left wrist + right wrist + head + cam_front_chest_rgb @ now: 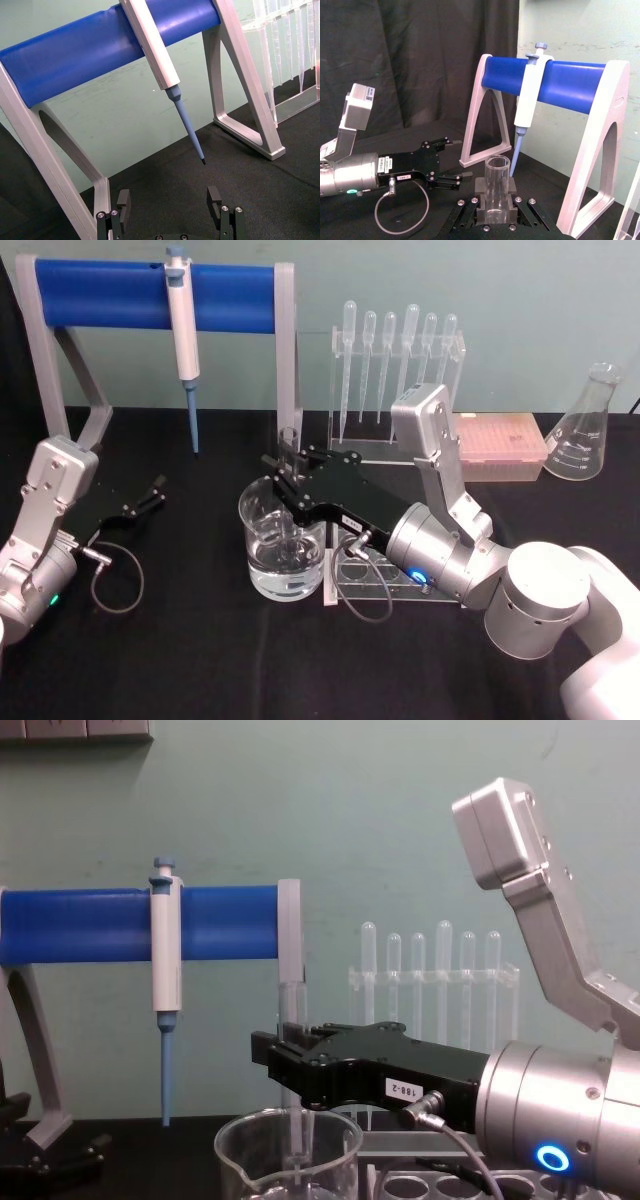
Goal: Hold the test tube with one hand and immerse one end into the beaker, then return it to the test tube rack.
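- Black tabletop, green wall behind.
- Right claw clamps the tube upright on its upper part, with the lower end inside the beaker.
- Left claw sits at the left, wide and empty.
- Thin glass is probably light, stiff, slick and brittle. Grip the upper wall gently and lift straight, clear of the beaker rim.

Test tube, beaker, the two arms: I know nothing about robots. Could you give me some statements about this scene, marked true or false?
The right gripper holds the test tube upright. True.
The tube's lower end is inside the beaker. True.
The left gripper also grips the test tube. False: it is open, holding nothing, off to the left.
The pipettor stands in the beaker. False: it hangs from the blue bar.
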